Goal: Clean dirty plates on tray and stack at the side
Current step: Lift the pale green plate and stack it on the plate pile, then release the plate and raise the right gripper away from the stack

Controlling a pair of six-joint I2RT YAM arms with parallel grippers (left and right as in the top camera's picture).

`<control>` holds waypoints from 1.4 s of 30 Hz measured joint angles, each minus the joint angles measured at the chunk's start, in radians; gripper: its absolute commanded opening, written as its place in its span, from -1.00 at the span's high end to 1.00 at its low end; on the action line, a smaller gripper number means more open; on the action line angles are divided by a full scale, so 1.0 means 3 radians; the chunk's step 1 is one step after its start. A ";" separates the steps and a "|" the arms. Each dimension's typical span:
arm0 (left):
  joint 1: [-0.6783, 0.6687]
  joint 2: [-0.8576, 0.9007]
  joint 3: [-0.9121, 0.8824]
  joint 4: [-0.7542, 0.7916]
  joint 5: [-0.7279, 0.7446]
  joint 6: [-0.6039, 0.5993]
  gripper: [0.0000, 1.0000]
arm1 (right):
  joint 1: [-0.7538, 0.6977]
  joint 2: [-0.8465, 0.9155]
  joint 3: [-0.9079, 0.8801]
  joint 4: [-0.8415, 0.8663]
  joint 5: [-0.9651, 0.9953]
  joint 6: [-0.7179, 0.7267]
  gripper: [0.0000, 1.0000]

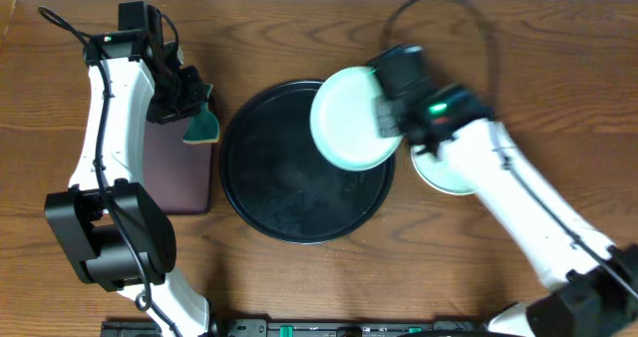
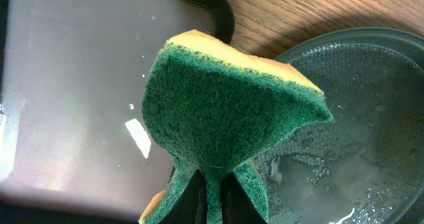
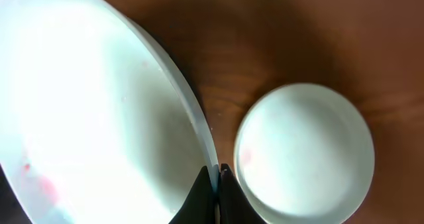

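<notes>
My right gripper (image 3: 217, 181) is shut on the rim of a pale blue-green plate (image 3: 93, 105), which carries a faint red smear near its lower left. In the overhead view this plate (image 1: 349, 118) hangs tilted over the upper right rim of the round black tray (image 1: 289, 177). A second pale blue-green plate (image 3: 305, 151) lies flat on the table to the tray's right, partly under the right arm (image 1: 444, 175). My left gripper (image 2: 212, 201) is shut on a green and yellow sponge (image 2: 225, 111), held between the maroon tray and the black tray (image 2: 358, 118), whose floor is wet.
A rectangular dark maroon tray (image 1: 179, 172) lies left of the black tray, under the left gripper (image 1: 191, 103). The right arm (image 1: 518, 197) crosses the table's right side diagonally. Bare wooden table (image 1: 299, 38) shows behind the tray.
</notes>
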State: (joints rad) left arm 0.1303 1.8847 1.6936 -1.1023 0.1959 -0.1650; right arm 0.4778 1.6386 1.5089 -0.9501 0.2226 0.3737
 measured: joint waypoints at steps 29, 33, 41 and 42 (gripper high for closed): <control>-0.0001 0.0000 0.0000 -0.0094 -0.0292 0.0033 0.85 | -0.2049 -0.0093 -0.1597 0.0773 -0.0937 -0.0402 0.06; -0.0001 0.0000 0.0000 -0.0164 -0.0402 0.0114 0.85 | -0.2049 -0.0093 -0.1586 0.0726 -0.0985 -0.0456 -0.20; 0.0050 0.0000 -0.0203 -0.0009 -0.0749 0.0175 0.85 | -0.2033 -0.0107 -0.0909 0.0207 -0.1139 -0.0647 -0.59; 0.0075 0.0000 -0.0276 0.0048 -0.0763 0.0183 0.85 | -0.2026 -0.0116 -0.0806 0.0169 -0.1146 -0.0676 -0.61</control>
State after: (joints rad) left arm 0.1528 1.8847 1.6108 -1.0878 -0.0330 -0.1101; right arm -0.1299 1.6039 1.2671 -0.8993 -0.1211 0.1707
